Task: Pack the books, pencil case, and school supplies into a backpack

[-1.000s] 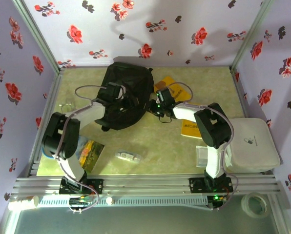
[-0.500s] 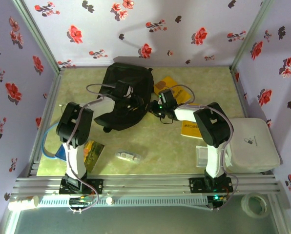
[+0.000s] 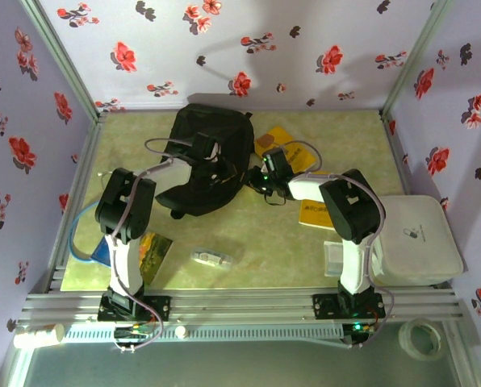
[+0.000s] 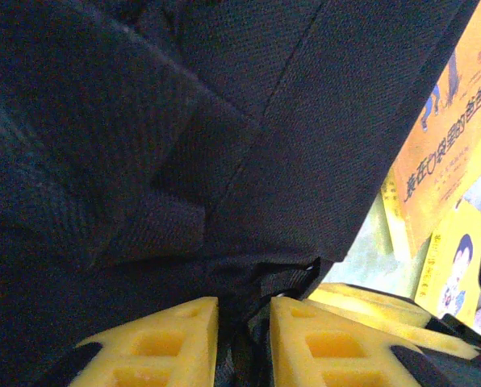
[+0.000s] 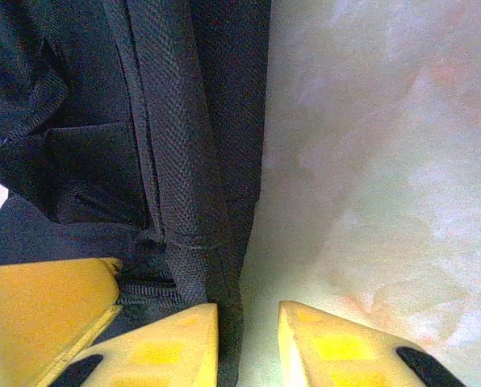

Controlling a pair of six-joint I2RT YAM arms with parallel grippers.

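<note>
Backpack (image 3: pixel 216 125): black soft fabric, slumped flat at the far middle of the table (image 3: pixel 265 242), rounded outline, far edge close to the back wall. The left wrist view shows coarse weave, stitched seams and folded panels (image 4: pixel 144 121). The right wrist view shows a ribbed strap running down its right edge (image 5: pixel 168 121).

Left gripper (image 3: pixel 227 167) is on the backpack's right part. Its yellow fingers are close together, with black fabric filling the gap between them (image 4: pixel 244 343), so it is clamped on the backpack.

Right gripper (image 3: pixel 259 176) is at the backpack's right edge. Jaws are narrowly parted (image 5: pixel 247 343), with the strap edge against one finger and bare table (image 5: pixel 386 161) showing in the rest of the gap. Whether it is pinching cannot be told.

Room: bare table left of the backpack and on its near side. The right side is crowded.
- Yellow book (image 3: pixel 274 139) lies just right of the backpack, its cover lettering visible (image 4: pixel 458 113).
- Second yellow book (image 3: pixel 313 214) is further right and nearer, under the right arm.
- Pencil case (image 3: pixel 213 258) is well apart on the near side, in the open.
- Blue book (image 3: pixel 152 251) is near-left of the backpack, by the left arm.
- Clear square box (image 3: pixel 335 258) and white boxy unit (image 3: pixel 418 238) are far to the near-right.
</note>
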